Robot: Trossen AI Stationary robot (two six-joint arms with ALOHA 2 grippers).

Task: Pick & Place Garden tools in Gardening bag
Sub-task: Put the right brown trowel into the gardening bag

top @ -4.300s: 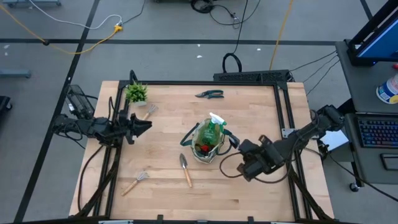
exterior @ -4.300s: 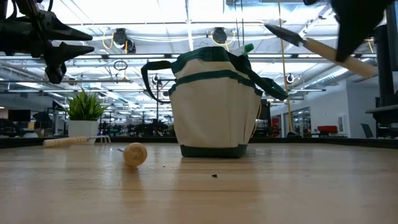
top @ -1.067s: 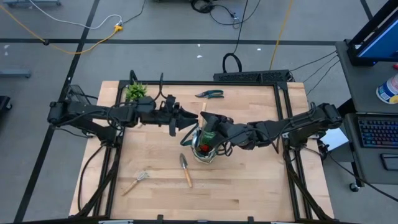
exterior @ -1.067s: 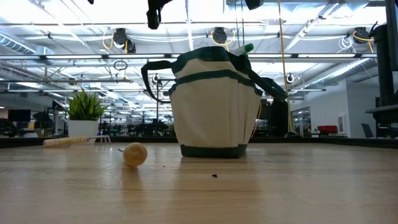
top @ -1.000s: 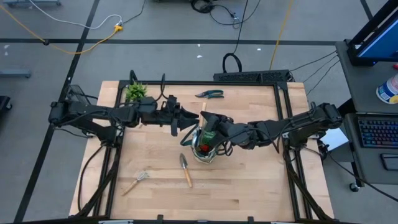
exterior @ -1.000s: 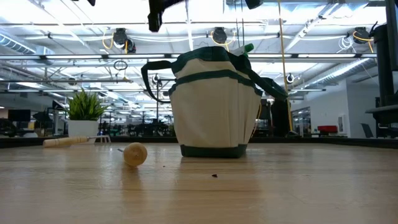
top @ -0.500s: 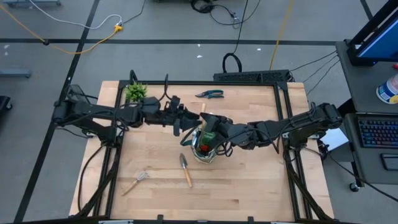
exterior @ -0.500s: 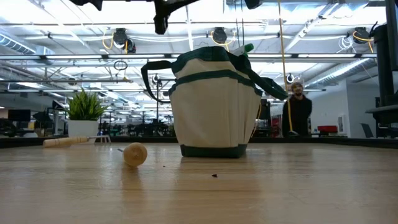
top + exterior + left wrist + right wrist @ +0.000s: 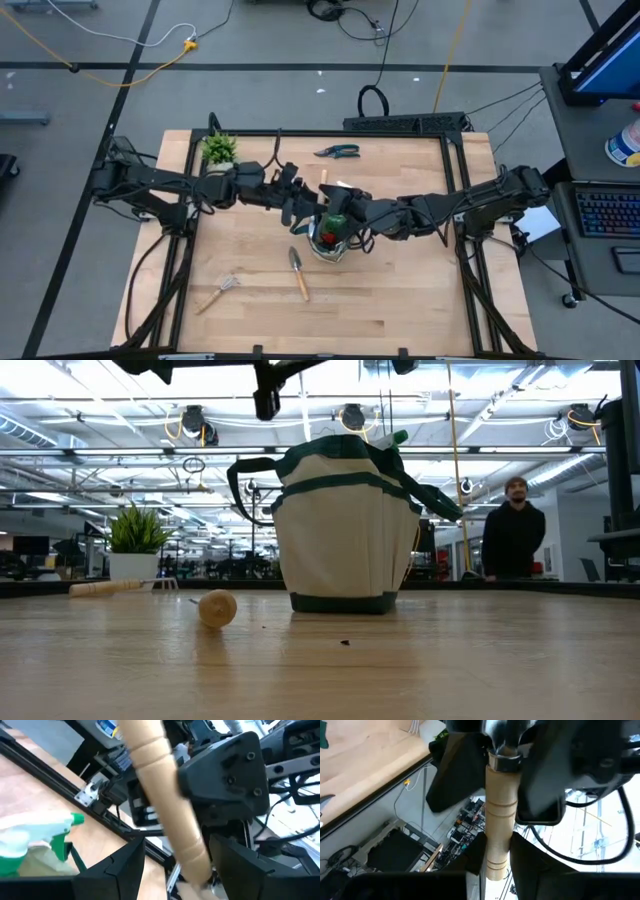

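Observation:
The beige, green-trimmed gardening bag (image 9: 325, 245) (image 9: 345, 530) stands on its base at mid-table, with a green spray bottle (image 9: 35, 845) sticking out of it. Above the bag, my right gripper (image 9: 337, 200) (image 9: 497, 865) is shut on a tool's wooden handle (image 9: 500, 815) (image 9: 165, 795). My left gripper (image 9: 303, 205) (image 9: 177, 862) is open and faces the right one. Its fingers stand on either side of the same handle, nearer the metal ferrule (image 9: 504, 752). Whether they touch the handle, I cannot tell. The tool's head is mostly out of view. My right gripper pinches the wooden handle (image 9: 496, 847) between its two fingers, on the half toward the handle's free end. The fingers come level from the table's right and lie across the handle. The tool is lifted clear, above the bag's mouth.
A trowel (image 9: 298, 272) and a hand rake (image 9: 220, 292) lie on the near half of the table. Dark shears (image 9: 337, 152) lie at the far edge, and a potted plant (image 9: 218, 148) stands at the far left. A person (image 9: 515, 530) stands beyond the table.
My left gripper has moved toward the table's right, rising, up to the right gripper above the bag, and its fingers now flank the held handle. The right gripper and the tool have moved up and over the bag. A person has walked into the background.

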